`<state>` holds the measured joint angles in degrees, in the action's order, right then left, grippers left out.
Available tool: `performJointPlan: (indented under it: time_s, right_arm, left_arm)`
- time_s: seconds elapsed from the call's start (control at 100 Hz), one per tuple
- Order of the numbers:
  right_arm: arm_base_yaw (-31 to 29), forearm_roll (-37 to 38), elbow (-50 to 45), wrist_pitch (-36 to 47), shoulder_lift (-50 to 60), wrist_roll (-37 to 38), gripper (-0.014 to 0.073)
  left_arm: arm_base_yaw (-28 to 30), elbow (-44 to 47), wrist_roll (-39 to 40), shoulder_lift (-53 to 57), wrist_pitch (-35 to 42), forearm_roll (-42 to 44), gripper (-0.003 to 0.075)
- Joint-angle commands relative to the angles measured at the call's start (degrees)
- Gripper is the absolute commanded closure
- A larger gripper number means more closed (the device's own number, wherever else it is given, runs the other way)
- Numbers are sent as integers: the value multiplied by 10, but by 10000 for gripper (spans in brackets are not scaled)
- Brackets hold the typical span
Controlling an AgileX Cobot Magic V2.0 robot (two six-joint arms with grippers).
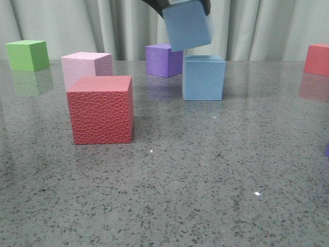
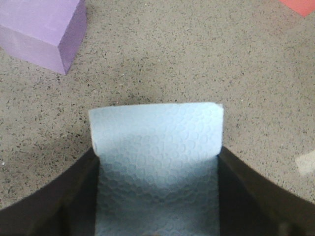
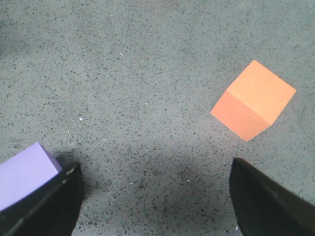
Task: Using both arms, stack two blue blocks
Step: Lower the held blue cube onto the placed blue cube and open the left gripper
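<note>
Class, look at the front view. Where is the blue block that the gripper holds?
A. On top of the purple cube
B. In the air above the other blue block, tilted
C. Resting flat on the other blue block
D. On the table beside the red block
B: the held blue block hangs tilted in the left gripper, with a gap above the other blue block on the table.

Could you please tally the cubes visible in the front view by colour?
Blue: 2, held blue block and tabletop blue block
Red: 2, textured red cube and far red cube
Purple cube: 1
Pink cube: 1
Green cube: 1
Total: 7
</note>
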<state>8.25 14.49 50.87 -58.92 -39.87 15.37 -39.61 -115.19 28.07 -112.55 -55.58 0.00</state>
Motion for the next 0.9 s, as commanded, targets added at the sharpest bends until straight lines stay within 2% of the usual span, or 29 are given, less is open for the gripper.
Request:
performJointPlan:
  time_s: [0.0,0.89]
  right_arm:
    - [-4,11,12,42,2,-4,-8]
    - [-4,11,12,46,2,-4,-8]
  left_arm:
    - [-4,-21,15,29,27,0,510]
    - [-14,-39,30,7,39,-13,510]
